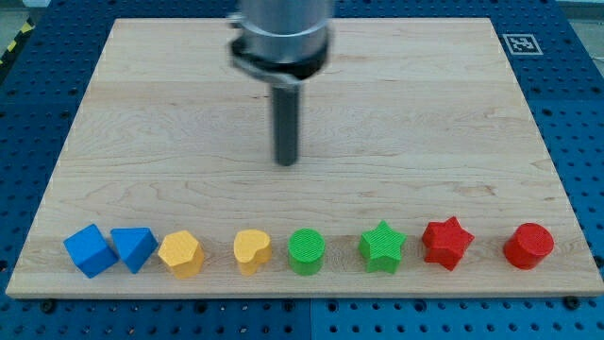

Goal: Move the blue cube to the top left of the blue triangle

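Note:
The blue cube [90, 249] sits at the far left of a row of blocks along the view's bottom edge of the wooden board [425, 113]. The blue triangle [134, 247] stands right beside it on its right, touching or nearly touching. My tip [286, 161] is the lower end of the dark rod near the board's middle. It is well above the row and to the upper right of both blue blocks, touching no block.
The row continues to the right with a yellow hexagon [180, 253], a yellow heart [252, 251], a green cylinder [306, 250], a green star [382, 246], a red star [445, 242] and a red cylinder [528, 246].

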